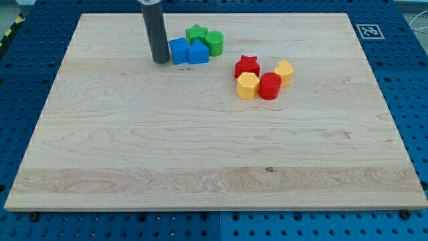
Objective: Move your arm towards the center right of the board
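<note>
My rod comes down from the view's top and my tip (pixel 160 61) rests on the wooden board (pixel 200 147) in its upper left-centre part. It stands just left of a blue block (pixel 178 51), touching or nearly touching it. A second blue block (pixel 198 52) sits beside that, with a green star (pixel 196 33) and a green cylinder (pixel 215 42) behind. Further right is a second cluster: a red star (pixel 247 65), a yellow hexagon block (pixel 247 86), a red cylinder (pixel 270 86) and a yellow block (pixel 284 71). The board's centre right lies well right of my tip.
The board lies on a blue perforated table (pixel 408 80). A black-and-white marker tag (pixel 369 31) sits by the board's top right corner.
</note>
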### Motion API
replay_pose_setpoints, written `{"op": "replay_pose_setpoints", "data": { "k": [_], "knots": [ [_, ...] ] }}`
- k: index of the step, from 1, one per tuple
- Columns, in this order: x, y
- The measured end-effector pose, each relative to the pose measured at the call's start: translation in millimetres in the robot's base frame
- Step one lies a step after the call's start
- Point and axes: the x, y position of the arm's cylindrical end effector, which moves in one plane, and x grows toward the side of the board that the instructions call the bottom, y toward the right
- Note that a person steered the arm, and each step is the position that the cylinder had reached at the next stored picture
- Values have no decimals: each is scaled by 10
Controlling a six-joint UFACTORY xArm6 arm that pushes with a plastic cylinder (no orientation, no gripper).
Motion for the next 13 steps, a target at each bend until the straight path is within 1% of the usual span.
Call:
{"op": "replay_pose_setpoints", "data": {
  "k": [2, 3, 4, 5, 6, 7, 8, 9, 11, 12, 13],
  "knots": [
    [-44, 143],
    [-107, 143],
    [-78, 143],
    [213, 143],
    [249, 144],
    [562, 232],
    [1040, 475],
    [1290, 981],
    [1291, 3010],
    [1252, 3697],
    [904, 3780]
  ]
}}
